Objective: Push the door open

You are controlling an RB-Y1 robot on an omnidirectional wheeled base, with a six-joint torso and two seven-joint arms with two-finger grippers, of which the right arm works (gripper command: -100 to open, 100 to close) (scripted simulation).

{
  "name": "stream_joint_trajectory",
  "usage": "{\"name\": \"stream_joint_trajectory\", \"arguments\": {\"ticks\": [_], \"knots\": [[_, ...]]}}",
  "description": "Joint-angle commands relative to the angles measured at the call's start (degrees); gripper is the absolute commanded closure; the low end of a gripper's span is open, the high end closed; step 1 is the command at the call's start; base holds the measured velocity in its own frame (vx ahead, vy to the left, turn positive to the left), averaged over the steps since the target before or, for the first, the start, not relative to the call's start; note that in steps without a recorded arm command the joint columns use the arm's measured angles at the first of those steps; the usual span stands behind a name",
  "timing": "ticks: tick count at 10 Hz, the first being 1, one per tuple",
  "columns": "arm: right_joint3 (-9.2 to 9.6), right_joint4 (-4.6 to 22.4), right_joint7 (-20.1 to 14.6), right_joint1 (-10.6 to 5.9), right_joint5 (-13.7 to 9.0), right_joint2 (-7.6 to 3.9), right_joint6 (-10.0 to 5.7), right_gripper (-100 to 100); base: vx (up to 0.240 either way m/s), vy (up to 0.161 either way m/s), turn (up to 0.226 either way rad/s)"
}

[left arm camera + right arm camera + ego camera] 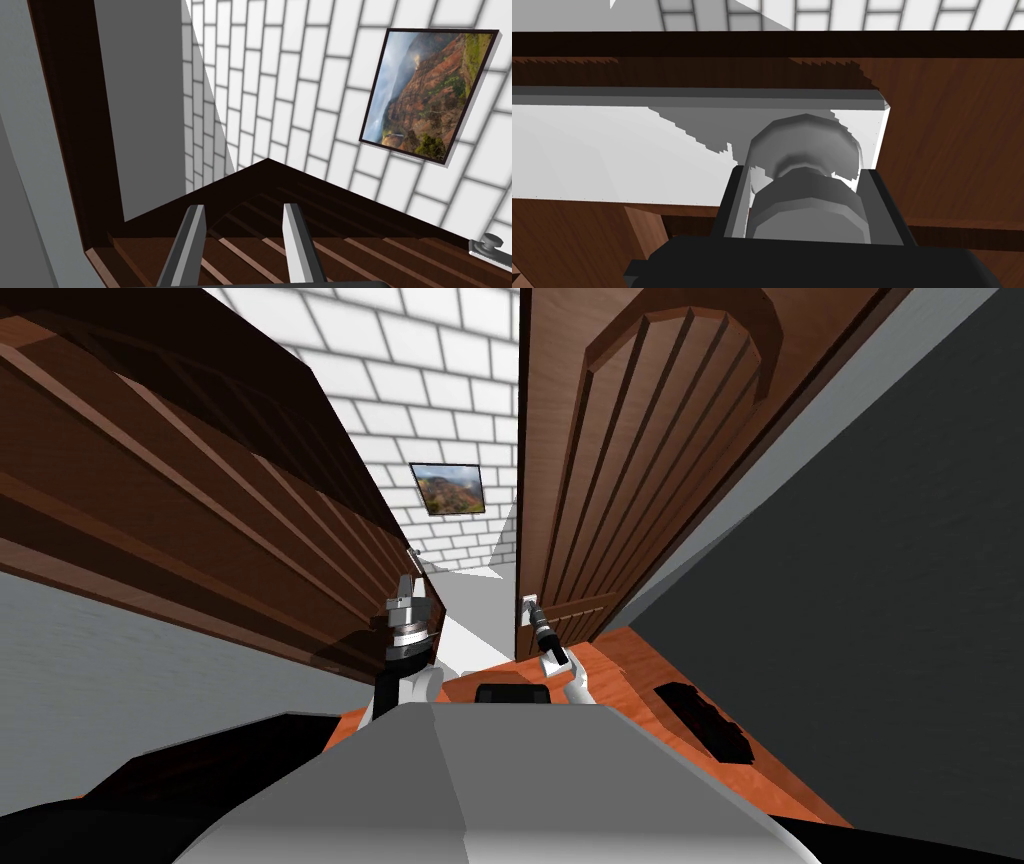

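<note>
Brown panelled wooden door is standing ajar at the upper right of the head view, and a matching brown leaf is spanning the left. White brick wall is showing between them. Left gripper is hanging with fingers spread, beside the matching brown leaf. Right gripper is clamping the door's grey round knob at centre frame.

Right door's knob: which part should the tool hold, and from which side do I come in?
Take the knob by its round head, pressing two opposite sides, and come straight at the door face along the knob's axis. The head stands off its pale plate on a narrower neck, so its sides are free. The right tool is shut on it that way.
</note>
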Motion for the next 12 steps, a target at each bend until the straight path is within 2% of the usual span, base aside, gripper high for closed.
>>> {"name": "stream_joint_trajectory", "arguments": {"ticks": [1, 5, 12], "knots": [[0.05, 0.1, 0.0, 0.27, 0.0, -0.03, -0.02, 100, 0.0, 0.0, 0.0], [-1.72, 0.5, 0.3, -0.41, -0.2, -0.22, 0.01, 100, 0.136, 0.082, -0.039], [-6.44, 2.0, 1.3, -1.56, -0.7, -0.36, 0.07, 100, 0.16, 0.111, -0.059]]}}
